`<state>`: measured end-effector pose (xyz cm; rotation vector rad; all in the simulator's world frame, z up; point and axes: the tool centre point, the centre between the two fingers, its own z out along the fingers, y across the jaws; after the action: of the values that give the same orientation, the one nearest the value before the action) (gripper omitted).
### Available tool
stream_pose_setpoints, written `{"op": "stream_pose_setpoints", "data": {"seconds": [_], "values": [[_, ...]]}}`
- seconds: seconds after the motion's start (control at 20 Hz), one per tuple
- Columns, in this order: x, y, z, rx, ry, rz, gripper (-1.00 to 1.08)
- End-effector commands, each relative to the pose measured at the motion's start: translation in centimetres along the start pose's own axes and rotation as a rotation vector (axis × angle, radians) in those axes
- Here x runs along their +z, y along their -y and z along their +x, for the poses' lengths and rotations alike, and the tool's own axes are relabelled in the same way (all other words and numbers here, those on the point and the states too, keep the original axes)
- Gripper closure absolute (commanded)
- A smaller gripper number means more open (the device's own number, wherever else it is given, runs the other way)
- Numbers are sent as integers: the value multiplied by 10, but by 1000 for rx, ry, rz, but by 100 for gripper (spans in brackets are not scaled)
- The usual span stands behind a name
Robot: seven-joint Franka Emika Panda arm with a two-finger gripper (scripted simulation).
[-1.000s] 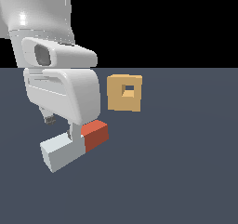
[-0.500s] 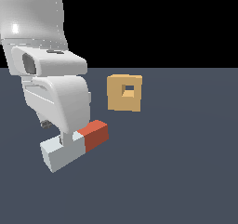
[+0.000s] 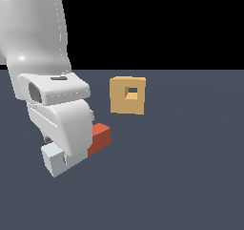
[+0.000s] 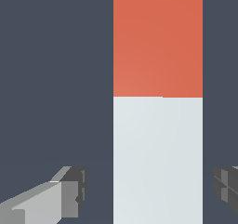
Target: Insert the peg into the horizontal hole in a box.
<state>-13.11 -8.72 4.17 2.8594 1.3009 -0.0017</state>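
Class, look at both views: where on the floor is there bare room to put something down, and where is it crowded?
Bare floor lies on the exterior view's right of the box and in front of it. It is crowded where the arm covers the peg; the pincer straddles it.

A flat slate-grey floor point(image 3: 190, 176) spreads across the whole lower scene, plain and unmarked. Behind it sits a solid black backdrop point(image 3: 157, 24), meeting the floor in a straight level line. The wrist view shows the same grey surface, seemingly featureless.
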Motion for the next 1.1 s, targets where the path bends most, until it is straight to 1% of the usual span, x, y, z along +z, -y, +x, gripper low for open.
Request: {"op": "stream_pose_setpoints", "data": {"seconds": [0.0, 0.3, 0.35, 0.9, 1.05], "values": [[10, 0, 0, 1, -1, 0, -92], [19, 0, 0, 2, -1, 0, -92], [19, 0, 0, 2, -1, 0, 108], [18, 0, 0, 2, -1, -1, 108], [16, -2, 4, -10, -1, -1, 108]]}}
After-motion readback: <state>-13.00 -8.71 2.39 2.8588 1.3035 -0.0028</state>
